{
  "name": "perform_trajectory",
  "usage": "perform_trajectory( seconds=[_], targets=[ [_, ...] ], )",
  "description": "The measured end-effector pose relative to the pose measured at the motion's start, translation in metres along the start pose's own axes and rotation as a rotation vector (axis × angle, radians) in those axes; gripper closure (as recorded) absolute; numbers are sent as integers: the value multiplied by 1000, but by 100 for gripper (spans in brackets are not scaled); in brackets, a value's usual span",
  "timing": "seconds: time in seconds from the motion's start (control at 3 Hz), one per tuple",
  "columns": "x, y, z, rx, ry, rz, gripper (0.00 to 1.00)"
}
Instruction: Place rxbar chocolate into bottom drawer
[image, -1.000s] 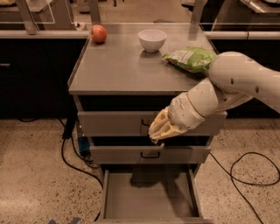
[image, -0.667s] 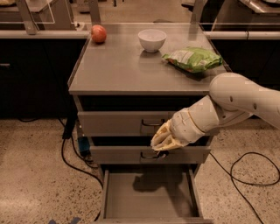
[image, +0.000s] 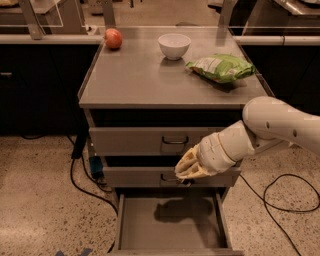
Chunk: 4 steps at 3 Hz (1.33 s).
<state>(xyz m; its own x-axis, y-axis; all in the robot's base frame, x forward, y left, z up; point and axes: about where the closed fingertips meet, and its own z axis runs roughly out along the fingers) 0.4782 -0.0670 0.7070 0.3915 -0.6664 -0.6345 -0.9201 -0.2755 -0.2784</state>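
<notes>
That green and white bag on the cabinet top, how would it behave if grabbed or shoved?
The bag looks puffed and crinkly, so it is probably light and would dent when squeezed. Lying flat on the cabinet top, it would likely slide, not roll. The gripper is nowhere near it, down in front of the middle drawer.

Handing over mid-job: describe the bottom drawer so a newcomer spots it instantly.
Find the grey cabinet with the white bowl on top. The bottom drawer is the lowest of its three, just below the gripper. It alone is pulled out, its floor showing; the two upper drawers are shut.
</notes>
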Motion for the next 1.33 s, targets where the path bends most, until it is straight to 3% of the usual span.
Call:
perform_trajectory(
  seconds=[0.67,1.0,1.33],
  targets=[
    [67,57,67,43,45,63,100],
    [97,76,110,47,96,86,100],
    [143,92,161,41,139,132,100]
  ],
)
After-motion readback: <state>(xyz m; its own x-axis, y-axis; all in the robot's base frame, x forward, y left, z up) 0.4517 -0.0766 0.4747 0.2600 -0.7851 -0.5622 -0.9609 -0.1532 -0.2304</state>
